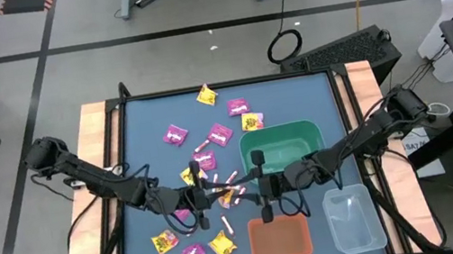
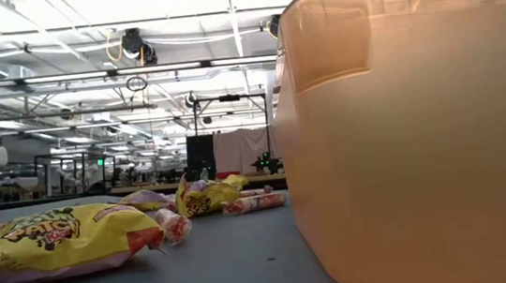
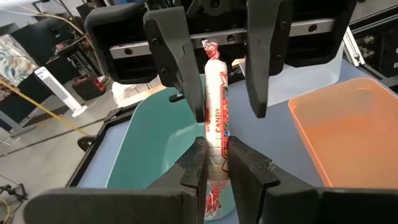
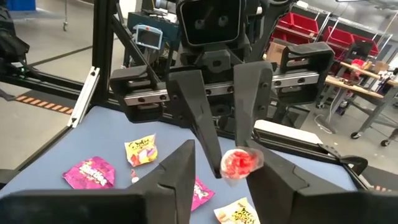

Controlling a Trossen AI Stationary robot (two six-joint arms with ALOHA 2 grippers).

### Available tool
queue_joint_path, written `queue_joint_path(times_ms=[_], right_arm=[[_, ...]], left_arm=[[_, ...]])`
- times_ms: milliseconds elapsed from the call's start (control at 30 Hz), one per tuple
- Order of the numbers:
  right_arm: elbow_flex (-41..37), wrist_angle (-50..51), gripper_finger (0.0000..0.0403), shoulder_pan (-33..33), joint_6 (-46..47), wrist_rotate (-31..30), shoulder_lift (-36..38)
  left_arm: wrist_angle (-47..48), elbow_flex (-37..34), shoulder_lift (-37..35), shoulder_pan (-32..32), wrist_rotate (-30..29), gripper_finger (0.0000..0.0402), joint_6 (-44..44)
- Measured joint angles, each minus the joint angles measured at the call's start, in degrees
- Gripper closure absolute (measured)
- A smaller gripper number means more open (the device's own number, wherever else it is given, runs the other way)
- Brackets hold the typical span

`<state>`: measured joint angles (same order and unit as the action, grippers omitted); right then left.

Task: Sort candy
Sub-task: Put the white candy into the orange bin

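A white-and-pink candy stick hangs in the air over the table's middle, with my left gripper shut on it. My right gripper faces it from the table's right, open. Its fingers stand on either side of the stick's free end, whose red twisted wrapper points at its camera. Magenta packets, yellow packets and more sticks lie flat on the blue mat. My left gripper pinches the stick about its middle between its two fingers. The fingers come level from the table's left and lie along the stick, which juts out past their tips, clear of the table. My right gripper: one finger lies close beside the stick's free end; whether it touches, I cannot tell.
A green bin stands right of centre under the right arm. An orange bin sits at the near edge and fills the low view's right side. A clear bin stands to its right. Wooden rails border the mat.
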<state>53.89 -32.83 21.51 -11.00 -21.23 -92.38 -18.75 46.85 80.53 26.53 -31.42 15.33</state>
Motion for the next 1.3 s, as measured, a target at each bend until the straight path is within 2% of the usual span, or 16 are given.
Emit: queue_joint_path(times_ms=[367,500,700,933,1133,1300], right_arm=[[0.0,0.0,0.0368,-0.1,-0.9,-0.2,0.0],[0.0,0.3,0.0376,0.0,-1.2,0.3,0.0],[0.0,3.8,0.0351,0.6,-0.1,0.3,1.9],[0.0,6.8,0.0357,3.7,-1.4,0.3,5.6],[0.0,6.5,0.0358,7.2,-10.3,-0.4,9.3],[0.0,8.8,0.0359,10.7,-27.6,-11.4,12.3]], left_arm=[[0.0,0.0,0.0,0.0,0.5,0.0345,-1.5],[0.1,0.0,0.0,0.2,2.9,0.0333,-3.0],[0.1,0.1,0.0,0.5,2.8,0.0259,-4.5],[-0.1,0.1,0.0,2.0,0.7,0.0168,-4.5],[0.1,0.1,0.0,2.2,0.5,0.0142,-4.5],[0.2,0.1,0.0,2.2,0.5,0.0141,-4.5]])
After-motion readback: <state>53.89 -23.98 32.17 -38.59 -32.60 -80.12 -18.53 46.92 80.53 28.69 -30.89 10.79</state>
